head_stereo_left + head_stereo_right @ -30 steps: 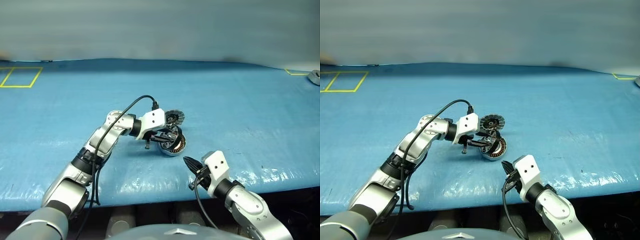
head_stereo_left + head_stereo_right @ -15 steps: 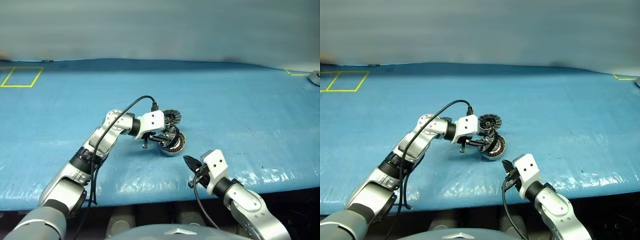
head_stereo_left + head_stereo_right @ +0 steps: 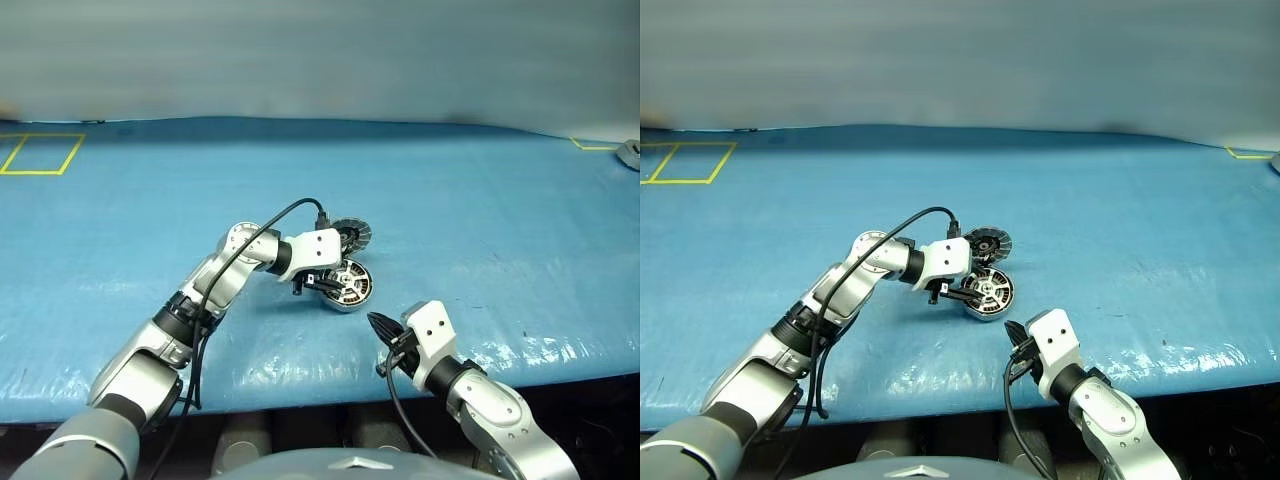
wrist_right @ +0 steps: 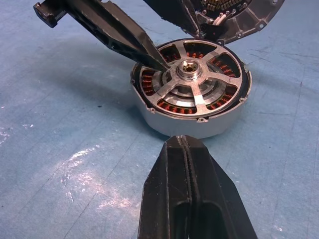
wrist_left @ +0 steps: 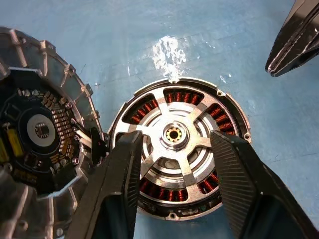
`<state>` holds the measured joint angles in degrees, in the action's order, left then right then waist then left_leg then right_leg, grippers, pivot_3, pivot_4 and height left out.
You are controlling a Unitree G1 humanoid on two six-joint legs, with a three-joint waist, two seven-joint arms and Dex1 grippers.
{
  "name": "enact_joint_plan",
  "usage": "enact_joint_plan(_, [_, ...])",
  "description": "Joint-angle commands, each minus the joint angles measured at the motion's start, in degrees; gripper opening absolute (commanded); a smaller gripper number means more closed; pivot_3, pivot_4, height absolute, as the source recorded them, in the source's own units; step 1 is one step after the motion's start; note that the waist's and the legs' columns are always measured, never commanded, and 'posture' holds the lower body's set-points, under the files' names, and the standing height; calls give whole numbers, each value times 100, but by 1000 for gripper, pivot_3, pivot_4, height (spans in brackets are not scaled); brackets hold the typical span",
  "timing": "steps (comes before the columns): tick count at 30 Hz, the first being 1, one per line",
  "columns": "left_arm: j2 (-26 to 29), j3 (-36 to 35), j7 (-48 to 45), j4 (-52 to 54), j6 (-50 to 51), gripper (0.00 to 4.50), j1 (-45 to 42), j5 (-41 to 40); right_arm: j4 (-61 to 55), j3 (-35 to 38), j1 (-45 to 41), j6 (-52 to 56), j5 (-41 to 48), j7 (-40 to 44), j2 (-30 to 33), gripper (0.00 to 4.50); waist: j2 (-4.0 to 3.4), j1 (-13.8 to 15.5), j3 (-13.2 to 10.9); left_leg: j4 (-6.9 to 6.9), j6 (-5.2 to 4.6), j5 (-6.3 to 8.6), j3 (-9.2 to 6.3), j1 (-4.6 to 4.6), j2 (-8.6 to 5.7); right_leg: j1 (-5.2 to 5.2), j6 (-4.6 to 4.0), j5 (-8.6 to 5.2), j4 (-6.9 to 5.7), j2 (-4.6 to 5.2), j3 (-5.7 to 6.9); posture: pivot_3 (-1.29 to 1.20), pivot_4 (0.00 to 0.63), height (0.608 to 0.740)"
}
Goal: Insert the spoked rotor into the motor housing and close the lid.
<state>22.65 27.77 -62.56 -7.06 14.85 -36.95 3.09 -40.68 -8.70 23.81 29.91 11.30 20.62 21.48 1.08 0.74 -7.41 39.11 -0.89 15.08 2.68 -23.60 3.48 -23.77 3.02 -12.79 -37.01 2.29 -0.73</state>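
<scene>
Note that the spoked rotor sits seated in the motor housing on the blue surface; the left gripper fingers stand spread over it, gripping nothing; the lid leans just beside the housing; the right gripper fingers are pressed together, near the housing.

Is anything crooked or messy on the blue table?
One thing looks odd: the lid isn't flat. It stands tilted on its edge beside the motor housing, ribbed face showing. The spoked rotor already lies level inside the housing. The open left gripper straddles it. Nothing looks spilled or broken.
</scene>
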Motion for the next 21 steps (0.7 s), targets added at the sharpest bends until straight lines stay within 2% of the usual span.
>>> enact_joint_plan(1, [-8,-452,-56,363,70,2213,-47,-448,-56,-24,-9,-180,9,-7,-47,0,0,1,0,0,0,0,0,0,0,0,0,0,0,0,0,0,150,740])
enact_joint_plan(8, [36,-1188,-274,863,383,2213,360,-1561,-25,-19,-61,-216,78,75,-64,0,-1,-4,0,0,0,0,0,1,1,1,0,0,1,0,-1,0,150,740])
enact_joint_plan(12, [221,-1443,-100,888,353,2213,802,-1665,-50,24,-184,-202,163,127,-77,0,-5,-45,-2,0,0,0,1,5,3,2,0,0,-2,-1,-1,0,150,740])
enact_joint_plan(17, [-336,-2324,1153,474,328,2213,1066,-1928,1,89,-601,-64,307,197,-74,0,-3,-9,-3,6,1,-1,-3,5,1,10,3,2,-1,0,-1,0,150,740])
enact_joint_plan(21, [-744,-2605,1381,9,398,2213,811,-2218,78,39,-871,98,387,336,42,0,-2,14,-3,8,1,-1,-5,4,-2,13,6,6,1,-2,-1,0,150,740])
